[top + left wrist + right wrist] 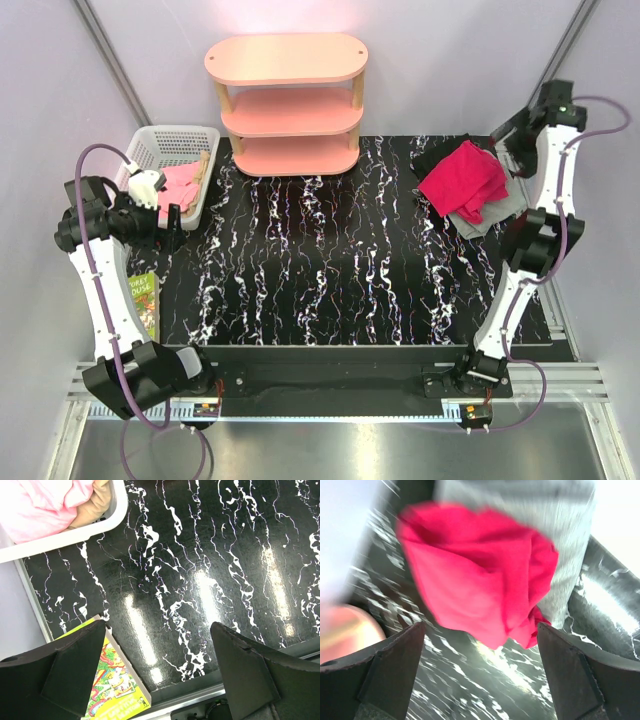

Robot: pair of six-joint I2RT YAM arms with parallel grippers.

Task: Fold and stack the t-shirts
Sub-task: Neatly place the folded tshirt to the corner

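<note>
t-shirts 3: red t-shirt (475, 575) atop grey and black t-shirts (570, 530), just ahead of right pincer (479, 645), spread | left pincer (157, 630) spread; basket (65, 537) ahead, book (117, 680) beside

A: What's sitting on the table (330, 270)?
B: Black marbled top. Far edge, centre: pink three-tier shelf (288, 105). Far-left corner: white basket (178, 131). Left edge, nearer: a picture book (145, 300), flat. Far right: grey and black t-shirts (484, 221) on the surface, red t-shirt (465, 180) on top.
A: Folded?
B: No, all crumpled.
</note>
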